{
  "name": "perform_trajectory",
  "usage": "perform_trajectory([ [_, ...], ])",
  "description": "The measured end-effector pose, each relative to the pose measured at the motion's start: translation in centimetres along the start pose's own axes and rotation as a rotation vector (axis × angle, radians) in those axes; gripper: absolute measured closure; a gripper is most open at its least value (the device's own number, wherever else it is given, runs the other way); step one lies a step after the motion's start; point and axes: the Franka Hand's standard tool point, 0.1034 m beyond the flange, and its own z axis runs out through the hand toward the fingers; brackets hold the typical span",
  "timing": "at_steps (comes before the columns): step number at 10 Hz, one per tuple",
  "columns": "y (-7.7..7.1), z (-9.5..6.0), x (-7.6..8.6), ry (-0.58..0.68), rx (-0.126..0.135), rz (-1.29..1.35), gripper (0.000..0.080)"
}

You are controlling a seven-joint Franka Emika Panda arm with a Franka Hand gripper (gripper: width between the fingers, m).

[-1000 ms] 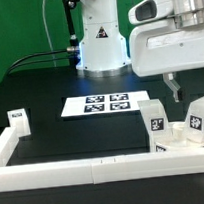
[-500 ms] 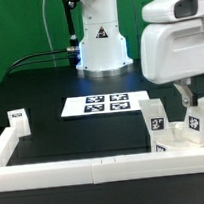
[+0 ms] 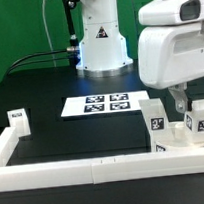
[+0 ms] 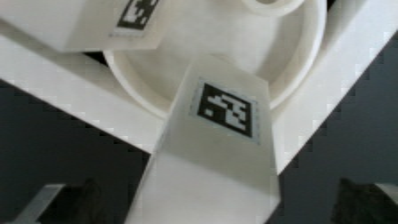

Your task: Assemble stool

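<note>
My gripper (image 3: 178, 103) hangs over the stool parts at the exterior view's right, jaws wide open. In the wrist view a tagged white leg (image 4: 222, 135) runs between my two dark fingertips (image 4: 71, 200), with a gap on each side, and nothing is gripped. That leg leans over the round seat disc (image 4: 276, 55). A second leg (image 4: 118, 22) lies at the disc's left rim. The exterior view shows two tagged legs (image 3: 154, 119) (image 3: 203, 121) standing by the low seat disc (image 3: 177, 139). A third leg (image 3: 16, 119) sits at the far left corner.
The long white border rail (image 3: 96, 171) runs along the front and up the left side. The marker board (image 3: 105, 103) lies flat mid-table. The robot base (image 3: 100, 40) stands behind it, against a green backdrop.
The gripper has turned nearly in place above the right-hand legs. The jaws stayed open. The right-hand leg has turned; the other parts have hardly moved.
</note>
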Motion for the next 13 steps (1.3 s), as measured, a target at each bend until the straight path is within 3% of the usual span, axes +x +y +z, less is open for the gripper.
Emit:
perform_trajectory([
  [4,0.8,0.1,0.09,-0.013,0.003,0.17,0.015],
  [8,0.69,1.01,-0.1,-0.017,-0.001,0.21,0.015],
  [10,0.7,1.03,-0.12,-0.017,-0.001,0.275,0.0396],
  [11,0.7,1.04,-0.13,-0.018,-0.001,0.353,0.0466],
  [13,0.67,1.05,-0.12,-0.018,-0.002,0.495,0.0466],
])
